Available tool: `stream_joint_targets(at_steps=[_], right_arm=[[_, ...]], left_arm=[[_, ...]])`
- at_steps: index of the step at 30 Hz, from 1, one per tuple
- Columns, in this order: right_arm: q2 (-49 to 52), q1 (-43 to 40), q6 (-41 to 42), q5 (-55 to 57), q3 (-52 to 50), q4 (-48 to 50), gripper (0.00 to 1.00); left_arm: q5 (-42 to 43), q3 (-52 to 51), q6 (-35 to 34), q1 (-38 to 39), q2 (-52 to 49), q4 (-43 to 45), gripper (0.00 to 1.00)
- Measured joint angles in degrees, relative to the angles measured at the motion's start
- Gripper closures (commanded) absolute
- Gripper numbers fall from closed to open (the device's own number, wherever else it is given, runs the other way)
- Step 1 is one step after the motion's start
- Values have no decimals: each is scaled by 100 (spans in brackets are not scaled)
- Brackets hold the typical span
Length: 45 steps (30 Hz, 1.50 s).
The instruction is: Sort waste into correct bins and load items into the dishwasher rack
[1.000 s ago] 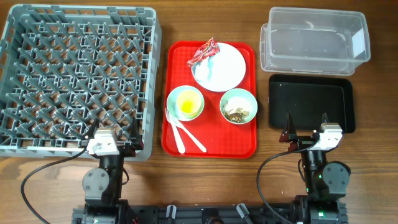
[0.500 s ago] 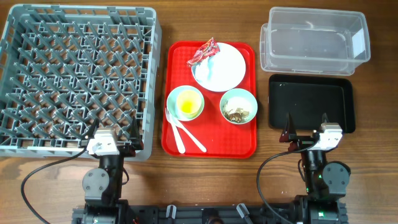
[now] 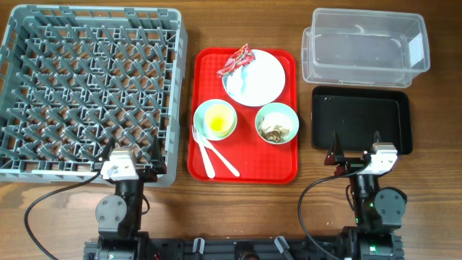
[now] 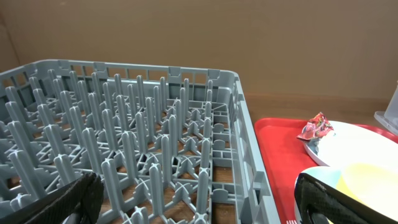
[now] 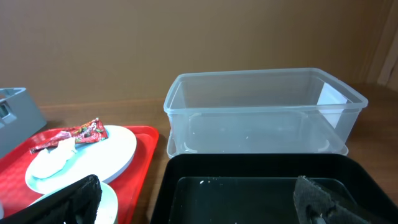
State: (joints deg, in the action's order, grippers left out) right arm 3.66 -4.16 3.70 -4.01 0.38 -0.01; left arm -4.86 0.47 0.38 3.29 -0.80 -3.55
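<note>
Left pincer (image 3: 132,157), right pincer (image 3: 355,153): both spread wide, empty. Red foil wrapper (image 3: 237,59) on white plate (image 3: 263,81), ahead-left of right pincer. Likely first pick: descend on wrapper crest, close gently, avoid plate rim. Black tray (image 3: 361,119), clear tub (image 3: 364,47) directly ahead.

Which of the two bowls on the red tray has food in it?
The pale blue-white bowl, nearer the black tray: brown scraps lie inside. The green bowl holds a yellow cup.
</note>
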Motion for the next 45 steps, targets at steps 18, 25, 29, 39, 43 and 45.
stream_joint_targets(at_steps=[18,25,29,39,43,45], right_arm=[[0,0,575,-96,0,0,0],[247,2,848,-391,188,-131,0],[809,0,887,-621,684,-146,0],[3150,0,540,-1012,2570,-1318,0],[4017,0,391,-1056,3515,-2238,0],[4404,0,356,-1062,3965,-2636,0]], left_arm=[[-17,2,-59,0,0,17,0],[-177,428,-476,0,-192,-632,0],[-229,1078,-586,0,-756,-831,0],[-70,3005,-658,0,-3163,-2076,0],[238,3773,-671,0,-4050,-2741,0],[393,4120,-673,0,-4415,-3084,0]])
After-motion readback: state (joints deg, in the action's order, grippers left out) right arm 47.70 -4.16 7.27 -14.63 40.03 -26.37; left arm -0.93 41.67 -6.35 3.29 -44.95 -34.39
